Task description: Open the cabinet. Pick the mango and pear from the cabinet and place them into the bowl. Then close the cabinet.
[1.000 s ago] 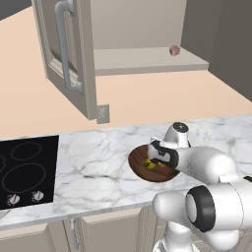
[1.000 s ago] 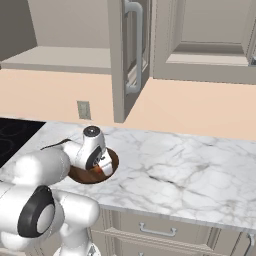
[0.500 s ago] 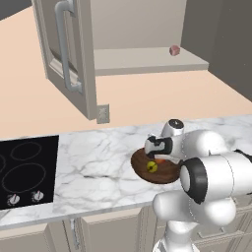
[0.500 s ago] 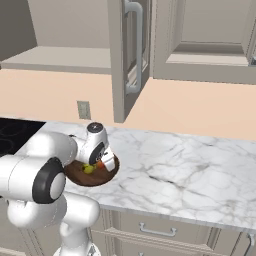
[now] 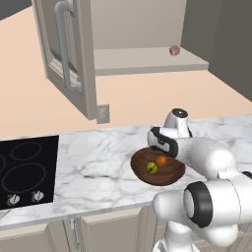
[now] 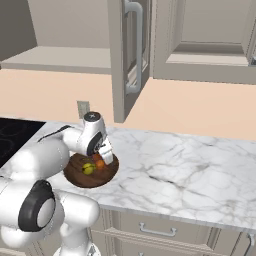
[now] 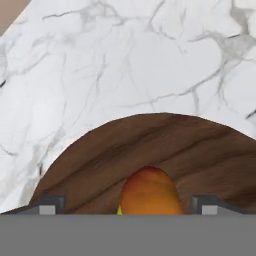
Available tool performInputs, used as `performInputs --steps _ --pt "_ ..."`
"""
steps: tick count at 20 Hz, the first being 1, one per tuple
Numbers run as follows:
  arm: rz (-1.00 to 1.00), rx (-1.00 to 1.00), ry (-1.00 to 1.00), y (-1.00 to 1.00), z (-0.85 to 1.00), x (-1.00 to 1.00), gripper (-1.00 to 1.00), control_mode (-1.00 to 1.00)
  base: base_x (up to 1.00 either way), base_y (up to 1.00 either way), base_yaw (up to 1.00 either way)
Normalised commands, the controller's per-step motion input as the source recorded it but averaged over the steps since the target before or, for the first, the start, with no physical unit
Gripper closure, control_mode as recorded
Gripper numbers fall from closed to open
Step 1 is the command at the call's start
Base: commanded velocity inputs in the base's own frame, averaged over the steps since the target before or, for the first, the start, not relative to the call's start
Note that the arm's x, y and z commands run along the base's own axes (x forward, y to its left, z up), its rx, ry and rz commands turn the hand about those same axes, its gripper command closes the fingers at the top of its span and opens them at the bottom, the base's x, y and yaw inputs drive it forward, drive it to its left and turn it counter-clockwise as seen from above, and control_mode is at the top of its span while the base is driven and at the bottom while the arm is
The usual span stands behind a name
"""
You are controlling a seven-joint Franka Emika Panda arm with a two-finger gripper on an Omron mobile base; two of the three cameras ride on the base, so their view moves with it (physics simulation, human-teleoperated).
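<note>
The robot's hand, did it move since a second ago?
Yes. The gripper has lifted a little above the bowl in the left base view, leaving the orange mango beside the yellow-green pear.

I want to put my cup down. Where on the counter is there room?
Bare marble lies between the stove and the bowl, and a long stretch right of the bowl toward the counter's far end. The bowl is crowded: two fruits, the hand above.

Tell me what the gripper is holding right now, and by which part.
Nothing: the gripper stands open, its fingertips apart from the mango, which lies in the bowl beside the pear.
</note>
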Motion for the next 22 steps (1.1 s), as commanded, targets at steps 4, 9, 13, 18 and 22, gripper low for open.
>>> performInputs --steps 4,9,13,18,22 --pt "-0.01 0.0 0.0 -0.09 0.98 -0.74 -1.0 -1.0 0.0 0.0 0.0" --pt "0.0 -0.13 -0.15 -0.05 1.0 -0.85 -1.0 -1.0 0.0 0.0 0.0" --pt "0.03 -0.36 -0.53 0.0 0.92 -1.0 -1.0 -1.0 0.0 0.0 0.0" --pt "0.12 -0.35 -0.66 -0.05 1.0 -1.0 -1.0 -1.0 0.0 0.0 0.0" --pt "0.12 -0.36 -0.55 0.0 1.0 -1.0 -1.0 -1.0 0.0 0.0 0.0"
